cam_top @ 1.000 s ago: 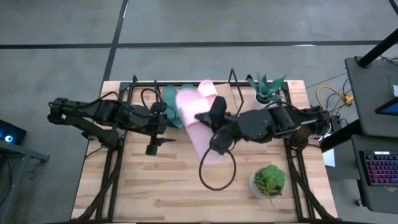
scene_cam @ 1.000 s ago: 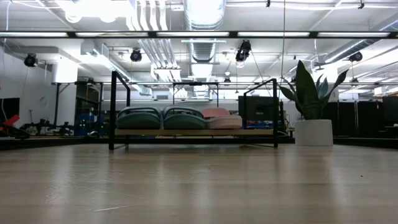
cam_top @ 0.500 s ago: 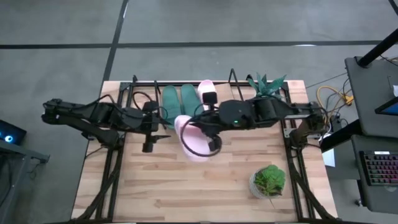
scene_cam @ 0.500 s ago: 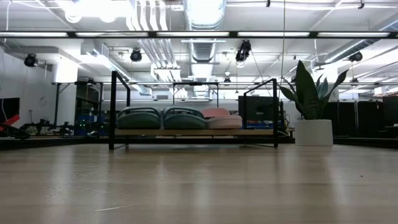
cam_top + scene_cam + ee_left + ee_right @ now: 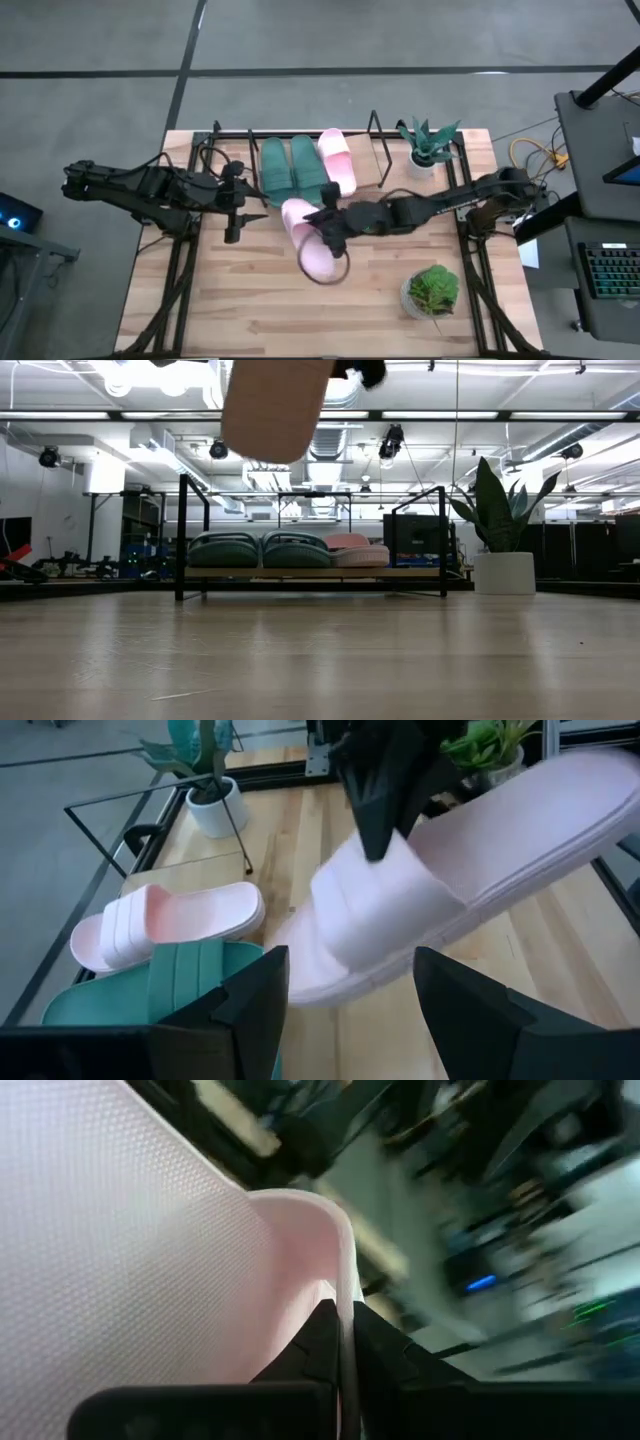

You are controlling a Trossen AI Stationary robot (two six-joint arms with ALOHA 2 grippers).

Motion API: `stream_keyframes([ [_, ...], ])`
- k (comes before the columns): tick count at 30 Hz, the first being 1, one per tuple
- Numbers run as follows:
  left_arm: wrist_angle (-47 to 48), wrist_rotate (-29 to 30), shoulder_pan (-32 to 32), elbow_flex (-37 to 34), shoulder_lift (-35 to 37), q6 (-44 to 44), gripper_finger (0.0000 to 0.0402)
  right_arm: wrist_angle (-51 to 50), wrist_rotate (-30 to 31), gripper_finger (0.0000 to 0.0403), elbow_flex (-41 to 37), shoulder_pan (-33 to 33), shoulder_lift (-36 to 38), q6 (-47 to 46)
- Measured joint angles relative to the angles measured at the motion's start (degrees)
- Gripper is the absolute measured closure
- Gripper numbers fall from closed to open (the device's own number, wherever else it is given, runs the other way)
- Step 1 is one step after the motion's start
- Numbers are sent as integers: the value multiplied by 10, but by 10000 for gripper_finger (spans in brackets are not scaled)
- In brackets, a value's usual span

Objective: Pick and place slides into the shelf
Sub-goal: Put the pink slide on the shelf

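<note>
The right gripper [image 5: 326,222] is clenched on the strap of a pale pink slide [image 5: 312,240] and holds it in the air over the middle of the table [image 5: 250,310], just in front of the shelf [image 5: 378,150]. From the right wrist view the two dark fingers [image 5: 322,1342] pinch the thin edge of the strap, with the slide's dotted pink surface filling the near side. In the low view the slide hangs high above the table top, well clear of the wood.

On the shelf sit three slides side by side — two dark green slides [image 5: 290,168] toward the left arm's side and one pink slide [image 5: 338,160] next to them. The space on the board beside that pink slide, toward the right arm's side, is free.

The left gripper [image 5: 236,212] hangs near the shelf's left end with its jaws released, holding nothing — its wrist view looks past the spread fingers [image 5: 255,1000] at the lifted slide.

Two potted plants stand on the table: one [image 5: 428,140] by the shelf's right end, one [image 5: 432,290] nearer the front edge.
</note>
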State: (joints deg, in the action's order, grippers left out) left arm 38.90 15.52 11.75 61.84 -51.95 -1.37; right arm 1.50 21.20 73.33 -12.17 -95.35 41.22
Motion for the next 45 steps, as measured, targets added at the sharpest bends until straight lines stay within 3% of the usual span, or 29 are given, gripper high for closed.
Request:
stream_keyframes([
  [3,-1,0,0,0,-2,0,202,126,14,395,-94,-5,32,95],
  [9,-14,0,0,1,-14,2,202,310,-22,395,-248,24,115,147],
  [13,-17,0,0,1,-19,2,202,319,-77,395,-306,83,180,235],
  [16,-15,3,0,0,-23,7,202,307,-81,395,-324,147,212,264],
  [21,-16,26,0,0,-24,18,202,215,-122,395,-319,260,236,316],
  [24,-21,32,0,0,-24,18,202,154,-130,395,-298,296,233,338],
  [29,-25,32,0,1,-24,20,202,54,-74,395,-251,308,221,388],
  [34,-25,34,0,0,-28,21,202,-39,-65,395,-191,317,198,386],
  [39,-25,34,0,0,-28,21,202,-77,-55,395,-142,317,145,413],
  [45,-25,34,0,-3,-28,21,202,-145,10,395,-95,324,69,428],
])
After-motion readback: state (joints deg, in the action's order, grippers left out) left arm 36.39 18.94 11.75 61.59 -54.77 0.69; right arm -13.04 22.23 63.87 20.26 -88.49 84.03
